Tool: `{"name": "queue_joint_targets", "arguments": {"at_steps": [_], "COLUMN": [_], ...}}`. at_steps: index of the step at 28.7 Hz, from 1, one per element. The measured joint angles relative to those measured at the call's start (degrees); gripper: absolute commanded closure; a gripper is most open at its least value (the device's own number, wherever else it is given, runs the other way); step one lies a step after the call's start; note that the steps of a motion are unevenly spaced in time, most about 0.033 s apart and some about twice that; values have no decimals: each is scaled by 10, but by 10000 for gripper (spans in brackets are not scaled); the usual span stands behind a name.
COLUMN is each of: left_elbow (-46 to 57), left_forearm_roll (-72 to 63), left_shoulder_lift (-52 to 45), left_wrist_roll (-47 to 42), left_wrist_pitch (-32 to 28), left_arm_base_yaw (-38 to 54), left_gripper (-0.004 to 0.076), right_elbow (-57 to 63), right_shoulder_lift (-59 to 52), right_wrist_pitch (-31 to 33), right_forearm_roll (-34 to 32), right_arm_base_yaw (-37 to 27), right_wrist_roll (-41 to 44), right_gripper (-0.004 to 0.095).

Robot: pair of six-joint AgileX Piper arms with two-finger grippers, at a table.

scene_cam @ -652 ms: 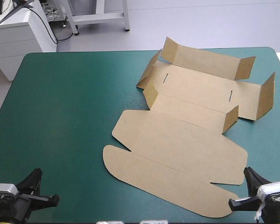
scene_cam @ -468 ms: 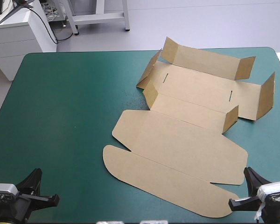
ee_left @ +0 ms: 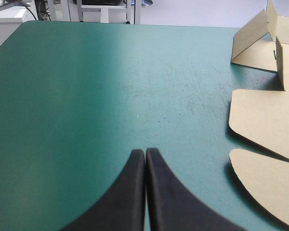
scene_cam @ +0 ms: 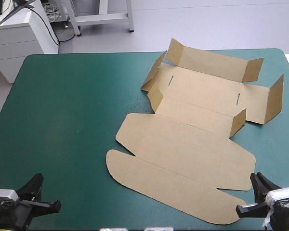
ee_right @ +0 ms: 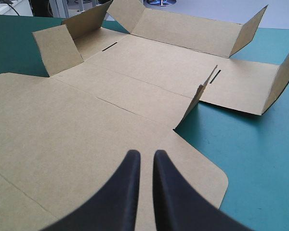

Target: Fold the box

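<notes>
Box [scene_cam: 183, 144] sits unfolded on the desk [scene_cam: 62, 120], filling the centre-right of the high view from the upper right down to the lower right. It is mostly flat brown board lying straight on the teal-green cover. The rounded flap [scene_cam: 173, 187] is the part nearest the lower edge of the frame, with the big lid panel [scene_cam: 188, 147] flat just above it. Above that is the base panel with two short slots [scene_cam: 171, 80], one toward each end. The far wall [scene_cam: 212, 62] is tilted up along the upper side, and the small end flaps at the corners stand partly upright. Nothing is tucked. The left half of the desk is bare cover. Left tool [ee_left: 145, 151] is parked at the lower left of the high view, over bare cover and well apart from the box. Its black fingers are pressed together into one arch, gripping nothing; the box edge lies off to one side ahead of it. Right tool [ee_right: 146, 154] is at the lower right of the high view, by the near right corner of the box and aimed across the lid panel. Its fingers are almost together with only a thin slit between the tips, and there is no board between them.
</notes>
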Motion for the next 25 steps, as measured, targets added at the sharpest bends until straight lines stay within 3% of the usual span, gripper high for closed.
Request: {"name": "queue_joint_targets", "arguments": {"at_steps": [3, 7, 19, 25], "left_elbow": [0, 0, 0, 0], "left_forearm_roll": [0, 0, 0, 0], "left_shoulder_lift": [0, 0, 0, 0], "left_wrist_roll": [0, 0, 0, 0], "left_wrist_pitch": [0, 0, 0, 0], "left_arm_base_yaw": [0, 0, 0, 0], "left_gripper": [732, 732, 732, 732], "right_elbow": [0, 0, -16, -88], "right_shoulder_lift": [0, 0, 9, 158], "right_wrist_pitch": [0, 0, 1, 2], "right_forearm_roll": [0, 0, -25, -43], "right_arm_base_yaw": [0, 0, 0, 0], "right_wrist_roll": [0, 0, 19, 130], "right_gripper": [474, 361, 341, 280]}}
